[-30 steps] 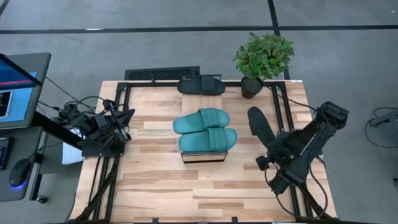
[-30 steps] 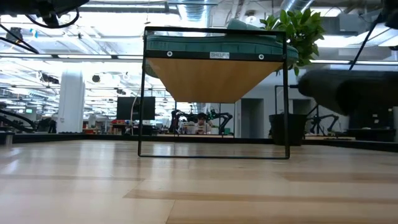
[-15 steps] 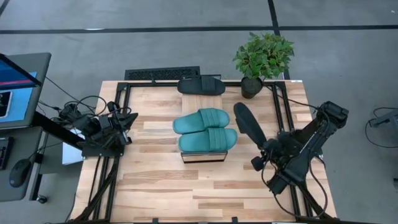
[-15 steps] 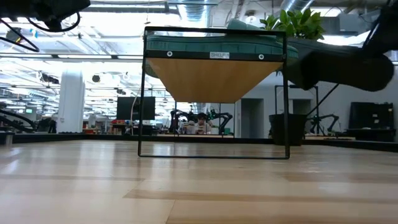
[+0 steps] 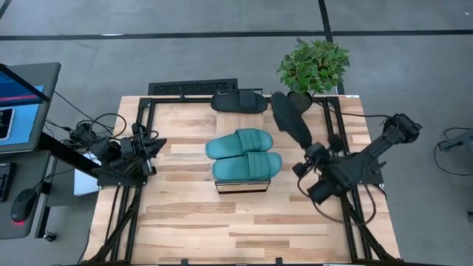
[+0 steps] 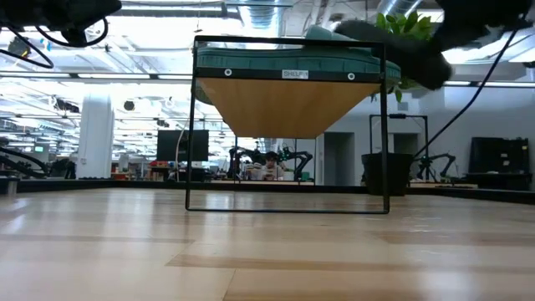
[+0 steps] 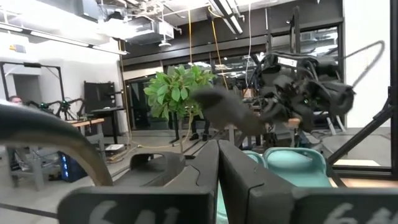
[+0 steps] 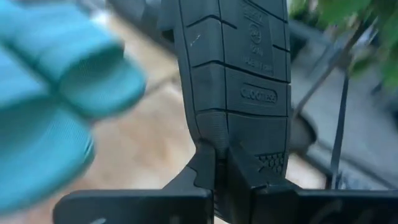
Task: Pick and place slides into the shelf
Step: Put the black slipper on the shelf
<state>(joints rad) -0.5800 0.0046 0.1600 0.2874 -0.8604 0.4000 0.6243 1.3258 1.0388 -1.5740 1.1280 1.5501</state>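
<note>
While spanning most of the high view, wooden surface [image 5: 192,222] carries the shelf [image 5: 241,185] at its centre. Shelf seen from table height as a black wire frame [image 6: 193,125] under a raised top. Potted plant [image 5: 312,68] placed at the 1 o'clock corner of the surface.

Right arm [image 5: 369,159] reaching in from 3 o'clock, with the right tool [image 5: 304,150] raised off the surface just right of the shelf. Right tool closed on the heel of one black slide [image 5: 289,118]; ribbed sole clamped between both fingers [image 8: 205,168] in the right wrist view. Held black slide pointing toward 11 o'clock, its toe near the plant pot.

Two teal-green slides [image 5: 244,154] lying side by side on the shelf top, touching each other. Second black slide [image 5: 238,101] lying flat at the 12 o'clock end of the shelf top.

Left tool [image 5: 154,143] parked at 9 o'clock, fingers pressed together, holding nothing.
</note>
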